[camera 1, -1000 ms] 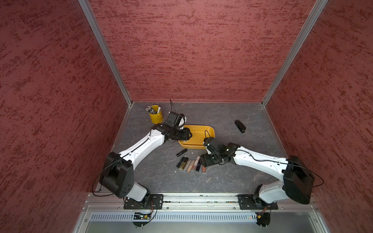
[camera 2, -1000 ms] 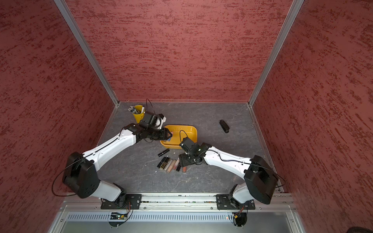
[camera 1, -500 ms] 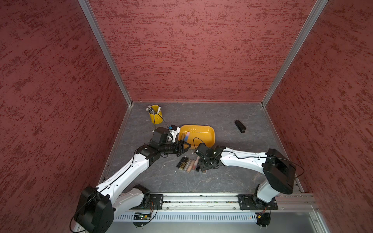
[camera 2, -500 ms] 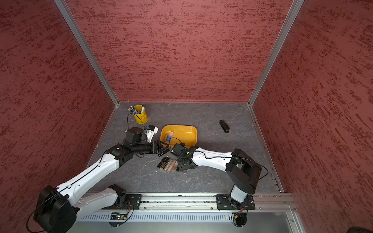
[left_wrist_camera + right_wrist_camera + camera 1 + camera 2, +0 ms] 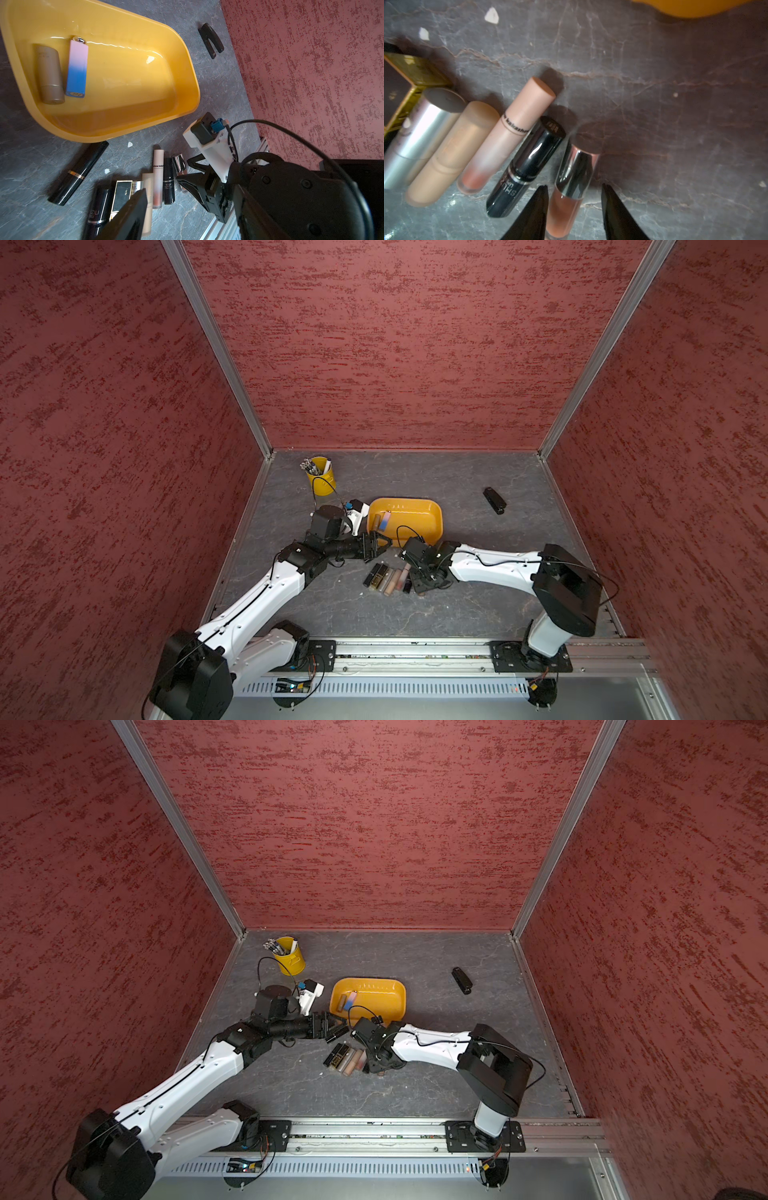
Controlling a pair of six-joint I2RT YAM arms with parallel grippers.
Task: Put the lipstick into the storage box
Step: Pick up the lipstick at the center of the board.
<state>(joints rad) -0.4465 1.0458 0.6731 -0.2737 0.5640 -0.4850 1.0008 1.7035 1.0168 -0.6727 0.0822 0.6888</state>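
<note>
Both top views are evenly lit and sharp. Glare streaks the glossy storage box in the left wrist view. The right wrist view is dimmer and smeared, with soft shadows on the desk and a blurred right end effector.

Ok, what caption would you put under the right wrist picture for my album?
Right gripper, open, straddles the silver-capped gloss tube, last in the lipstick row.

"show kaka" on the pink tube, "HUZIL" on the black lipstick beside it
</note>
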